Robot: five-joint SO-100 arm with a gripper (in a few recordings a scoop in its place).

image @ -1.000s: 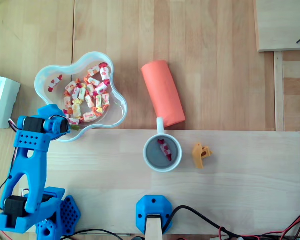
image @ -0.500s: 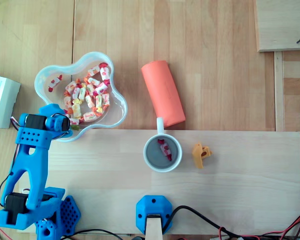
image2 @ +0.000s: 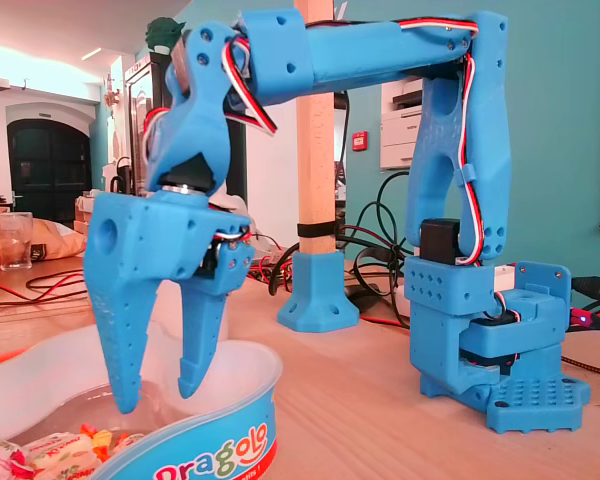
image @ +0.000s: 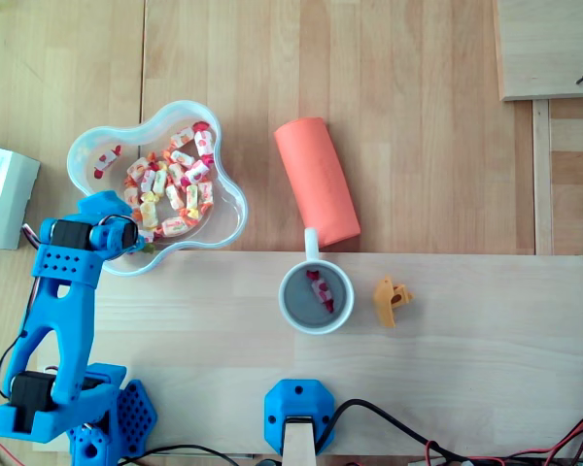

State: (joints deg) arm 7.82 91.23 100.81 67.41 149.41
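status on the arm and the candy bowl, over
Jaws open, empty, hanging inside the candy bowl rim. Candies just below. Mug and orange roll stand apart, right in overhead view.

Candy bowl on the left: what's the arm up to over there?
The blue arm's gripper hangs over the edge of the flower-shaped candy bowl, fingers open and pointing down above the wrapped candies, holding nothing. The white mug on the board holds one candy, with an orange roll behind it.
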